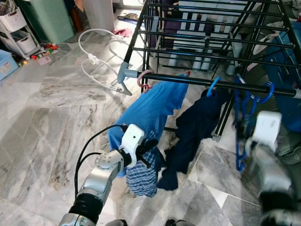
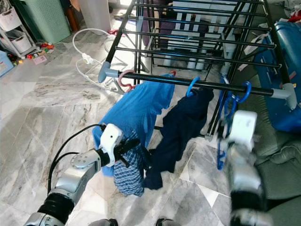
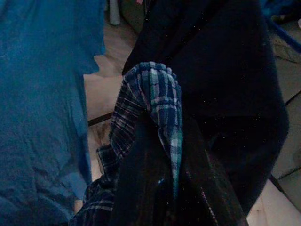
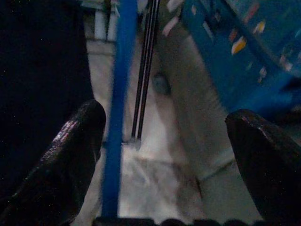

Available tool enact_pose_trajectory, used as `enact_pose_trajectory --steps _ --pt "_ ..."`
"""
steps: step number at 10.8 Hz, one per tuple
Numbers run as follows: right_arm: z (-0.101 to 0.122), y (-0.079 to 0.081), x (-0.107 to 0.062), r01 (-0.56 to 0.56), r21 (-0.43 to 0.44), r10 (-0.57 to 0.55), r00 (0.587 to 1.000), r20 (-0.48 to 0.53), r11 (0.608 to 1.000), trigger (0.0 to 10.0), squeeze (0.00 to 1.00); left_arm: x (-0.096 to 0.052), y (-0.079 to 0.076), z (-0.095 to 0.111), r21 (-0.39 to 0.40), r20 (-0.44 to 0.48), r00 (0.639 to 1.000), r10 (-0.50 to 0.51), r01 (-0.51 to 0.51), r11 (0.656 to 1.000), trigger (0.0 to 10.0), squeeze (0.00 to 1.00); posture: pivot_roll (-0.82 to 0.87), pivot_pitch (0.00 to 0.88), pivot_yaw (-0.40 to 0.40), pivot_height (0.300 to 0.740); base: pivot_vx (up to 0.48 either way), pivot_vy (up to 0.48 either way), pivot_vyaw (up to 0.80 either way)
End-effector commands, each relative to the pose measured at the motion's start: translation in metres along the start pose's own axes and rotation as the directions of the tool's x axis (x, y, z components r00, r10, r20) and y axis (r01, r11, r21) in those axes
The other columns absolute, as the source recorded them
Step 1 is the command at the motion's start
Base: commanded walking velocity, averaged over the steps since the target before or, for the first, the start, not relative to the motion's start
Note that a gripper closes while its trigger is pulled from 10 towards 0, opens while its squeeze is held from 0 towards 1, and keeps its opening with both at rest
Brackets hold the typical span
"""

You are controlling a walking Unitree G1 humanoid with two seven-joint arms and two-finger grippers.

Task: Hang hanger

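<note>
A black rack (image 1: 207, 52) is seen on the marble floor (image 1: 42, 122), with a blue shirt (image 1: 150, 110) and a dark garment (image 1: 195, 129) hung from its front rail (image 1: 221, 84). A checked cloth (image 3: 157, 101) is clenched in the left gripper (image 1: 149, 149) just below the shirt. The blue hanger (image 1: 244, 117) is hooked on the rail at its right end, and the right gripper (image 4: 164, 155), fingers spread wide, is held beside it without grasping it.

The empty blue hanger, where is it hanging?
The empty blue hanger hangs at the right end of the rack's front rail, just right of the dark navy garment, before the right gripper.
</note>
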State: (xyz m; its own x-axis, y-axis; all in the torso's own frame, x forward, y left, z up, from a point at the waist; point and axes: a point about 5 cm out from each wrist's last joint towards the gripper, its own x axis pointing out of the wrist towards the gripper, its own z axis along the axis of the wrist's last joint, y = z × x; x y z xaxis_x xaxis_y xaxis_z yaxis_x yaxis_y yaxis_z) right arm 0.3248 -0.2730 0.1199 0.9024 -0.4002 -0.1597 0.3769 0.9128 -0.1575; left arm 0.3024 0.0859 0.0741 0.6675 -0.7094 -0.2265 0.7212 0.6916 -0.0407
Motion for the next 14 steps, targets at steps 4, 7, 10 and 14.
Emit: enact_pose_trajectory --steps 4,7,10,14 --pt "0.001 0.003 0.007 -0.057 0.025 0.058 0.998 -0.028 0.998 10.0 0.00 -0.001 -0.001 -0.002 0.011 -0.007 1.000 0.016 -0.016 1.000 10.0 0.00 0.09 0.126 -0.028 0.740 0.000 0.000 0.00" --pt "-0.003 0.009 0.006 -0.064 0.034 0.066 0.997 -0.035 0.997 10.0 0.00 -0.001 0.000 -0.002 0.019 -0.010 1.000 0.015 -0.015 1.000 10.0 0.00 0.09 0.126 -0.024 0.740 0.000 0.000 0.00" --pt "-0.014 -0.010 -0.010 -0.003 0.018 0.004 0.999 -0.041 1.000 10.0 0.00 0.000 0.001 -0.001 0.024 -0.016 1.000 0.019 -0.018 1.000 10.0 0.00 0.08 0.123 -0.014 0.740 0.000 0.000 0.00" --pt "-0.006 -0.022 -0.019 0.008 0.027 -0.007 1.000 -0.009 1.000 10.0 0.00 0.005 -0.003 -0.001 0.027 -0.022 1.000 -0.006 0.006 1.000 10.0 0.00 0.06 0.121 0.001 0.740 0.000 0.000 0.00"
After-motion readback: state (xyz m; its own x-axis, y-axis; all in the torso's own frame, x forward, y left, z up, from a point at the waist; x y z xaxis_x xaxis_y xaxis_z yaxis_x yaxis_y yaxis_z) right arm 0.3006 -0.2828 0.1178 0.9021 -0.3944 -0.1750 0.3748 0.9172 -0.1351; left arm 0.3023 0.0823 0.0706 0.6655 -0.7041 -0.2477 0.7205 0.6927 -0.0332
